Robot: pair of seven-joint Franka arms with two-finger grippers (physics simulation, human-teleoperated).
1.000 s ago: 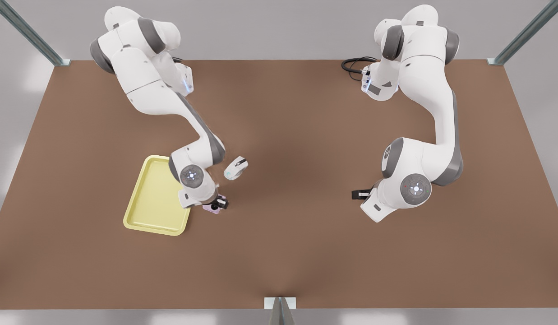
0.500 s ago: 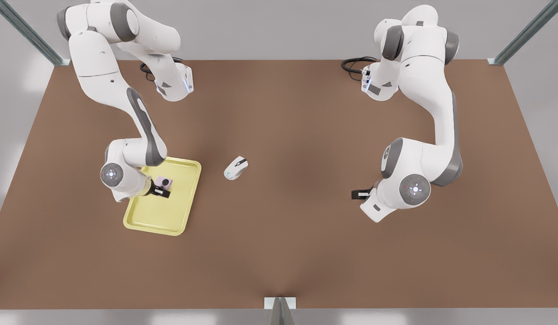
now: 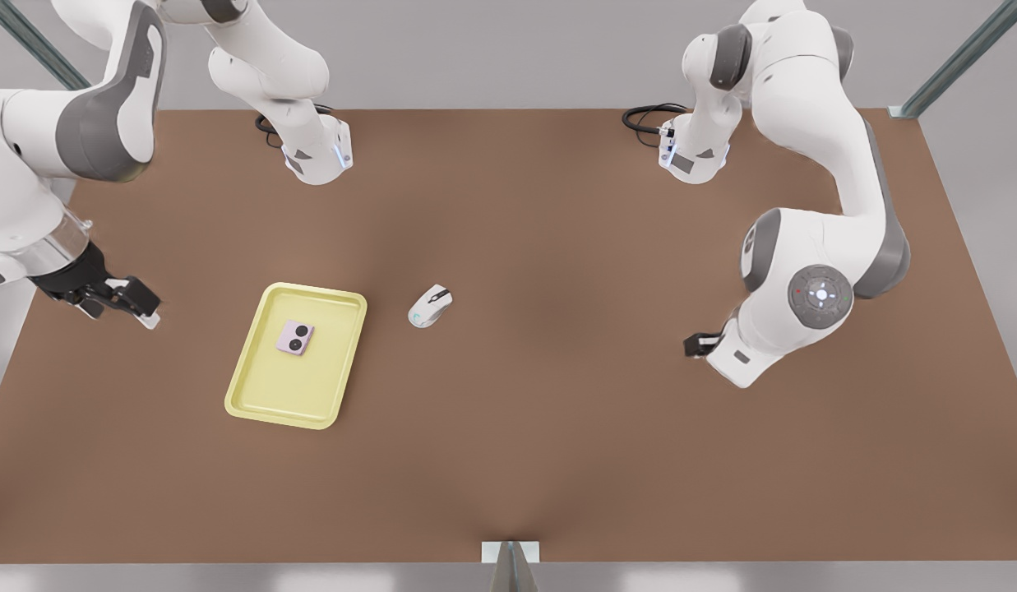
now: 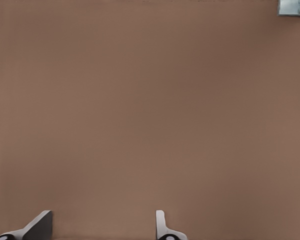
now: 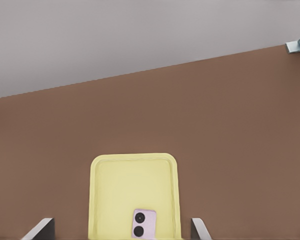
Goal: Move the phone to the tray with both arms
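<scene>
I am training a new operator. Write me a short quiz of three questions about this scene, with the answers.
1. True or false: the phone lies inside the tray.
2. The computer mouse lies: A) in the tray; B) on the table, apart from the tray; C) in an end effector.
3. Fill in: the right end effector, at the front view's left, is ____ and holds nothing.

Key: 1 true. 2 B. 3 open. The left end effector, also open, waits at the front view's right.

Phone point(image 3: 296, 338) lies flat in tray point(image 3: 261, 403); mouse point(image 3: 430, 306) beside.
</scene>
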